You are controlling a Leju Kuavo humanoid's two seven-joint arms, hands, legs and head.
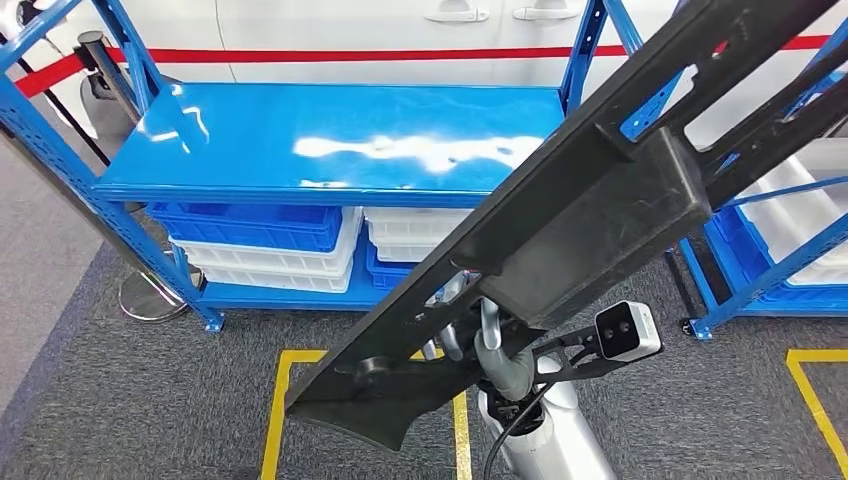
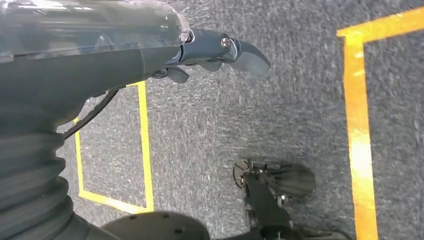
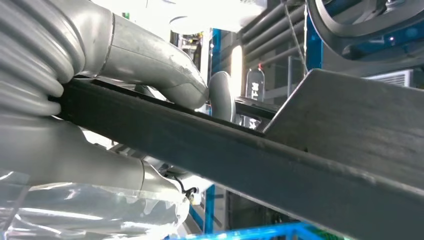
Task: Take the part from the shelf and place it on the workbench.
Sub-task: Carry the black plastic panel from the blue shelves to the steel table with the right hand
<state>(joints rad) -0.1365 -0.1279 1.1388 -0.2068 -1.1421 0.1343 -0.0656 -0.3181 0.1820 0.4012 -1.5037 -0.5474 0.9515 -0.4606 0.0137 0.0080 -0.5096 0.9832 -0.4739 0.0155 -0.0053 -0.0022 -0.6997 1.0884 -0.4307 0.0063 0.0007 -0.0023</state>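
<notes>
Centrally, we see the part (image 1: 590, 210), a long black moulded panel, held off the ground and slanting from near left to far right across the blue shelf (image 1: 330, 140). Our right hand (image 1: 490, 345) grips the part near its lower end; in the right wrist view the grey fingers (image 3: 165, 80) wrap over the panel's upper edge while the thumb (image 3: 75, 160) presses from the opposite side, so the part (image 3: 280, 165) is clamped between them. Our left hand (image 2: 200, 55) hangs over the grey carpet (image 2: 280, 110), holding nothing, its dark fingers (image 2: 245, 55) loosely extended and slightly apart. Blue and white bins (image 1: 270, 240) sit stacked on the shelf's lower level. Yellow floor markings (image 1: 275, 410) lie on the carpet near the shelf.
</notes>
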